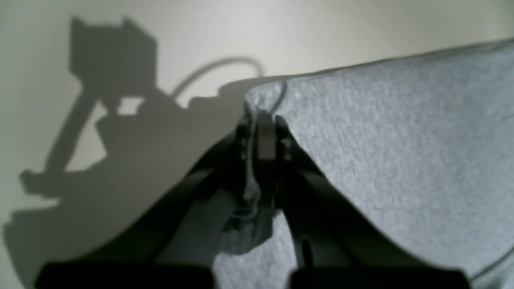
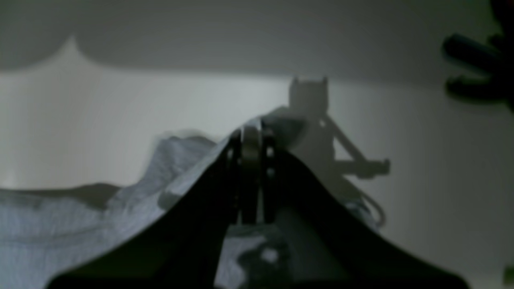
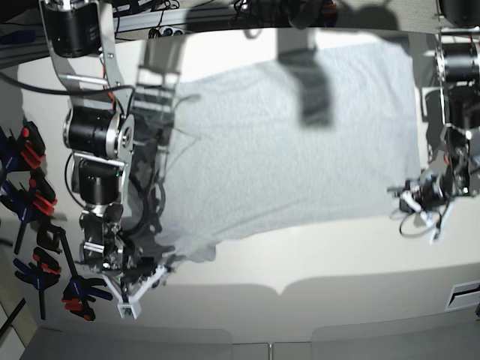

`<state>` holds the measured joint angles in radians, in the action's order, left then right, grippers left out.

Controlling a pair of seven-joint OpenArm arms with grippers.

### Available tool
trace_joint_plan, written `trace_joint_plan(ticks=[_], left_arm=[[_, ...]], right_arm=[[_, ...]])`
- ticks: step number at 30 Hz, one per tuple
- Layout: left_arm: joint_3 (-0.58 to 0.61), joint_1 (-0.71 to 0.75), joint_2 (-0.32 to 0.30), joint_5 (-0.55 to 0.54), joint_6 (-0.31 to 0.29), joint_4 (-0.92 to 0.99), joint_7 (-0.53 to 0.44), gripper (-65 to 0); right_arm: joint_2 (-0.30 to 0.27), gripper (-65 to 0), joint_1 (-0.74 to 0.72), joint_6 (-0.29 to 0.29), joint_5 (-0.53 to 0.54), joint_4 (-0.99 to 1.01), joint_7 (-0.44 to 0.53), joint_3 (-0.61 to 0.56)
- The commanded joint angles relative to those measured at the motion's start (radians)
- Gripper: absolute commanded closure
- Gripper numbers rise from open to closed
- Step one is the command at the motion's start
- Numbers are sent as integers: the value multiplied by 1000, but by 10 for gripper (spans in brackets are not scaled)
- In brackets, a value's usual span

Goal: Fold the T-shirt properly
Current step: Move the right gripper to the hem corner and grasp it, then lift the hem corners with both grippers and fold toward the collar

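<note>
The T-shirt (image 3: 292, 142) lies spread across the white tabletop (image 3: 337, 262), plain grey side up, filling most of the base view between the two arms. From there, the right gripper (image 3: 139, 281) sits at the shirt's near corner on that view's left, where the cloth bunches and lifts. The left gripper (image 3: 420, 196) is at the opposite near corner on the view's right, though it is small and blurred there and its grip cannot be read.

The wrist views settle that. In the left wrist view the left gripper's (image 1: 263, 132) fingers (image 1: 266, 140) are clamped together on a pinch of the shirt's (image 1: 401, 160) hemmed edge, with cloth draping away to the right and a crumpled fold hanging between the fingers lower down. The arm's shadow falls on bare tabletop (image 1: 281, 32) behind.

In the right wrist view the right gripper (image 2: 252, 140) is closed as well, its fingers (image 2: 251, 160) pressed on a raised ridge of fabric, probably the corner. The shirt (image 2: 60, 233) slopes off in wrinkles to the lower left.
</note>
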<state>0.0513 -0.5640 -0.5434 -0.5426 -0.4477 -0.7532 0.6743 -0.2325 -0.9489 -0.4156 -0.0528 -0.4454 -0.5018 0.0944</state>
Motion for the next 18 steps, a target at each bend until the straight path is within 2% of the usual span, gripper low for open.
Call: trace_joint_plan(ticks=[1, 8, 14, 18], left_arm=[[-5, -50, -19, -8, -1, -17, -24, 0], [-5, -95, -19, -8, -1, -17, 7, 0], [-5, -26, -20, -8, -1, -50, 14, 0], [-5, 66, -20, -8, -1, -189, 44, 0]], right_arm=[[-8, 0, -48, 5, 8, -19, 18, 2], [-9, 0, -34, 3, 10, -20, -2, 2], [-11, 0, 6, -53, 105, -36, -6, 2], [-11, 0, 75, -68, 117, -117, -40, 2]])
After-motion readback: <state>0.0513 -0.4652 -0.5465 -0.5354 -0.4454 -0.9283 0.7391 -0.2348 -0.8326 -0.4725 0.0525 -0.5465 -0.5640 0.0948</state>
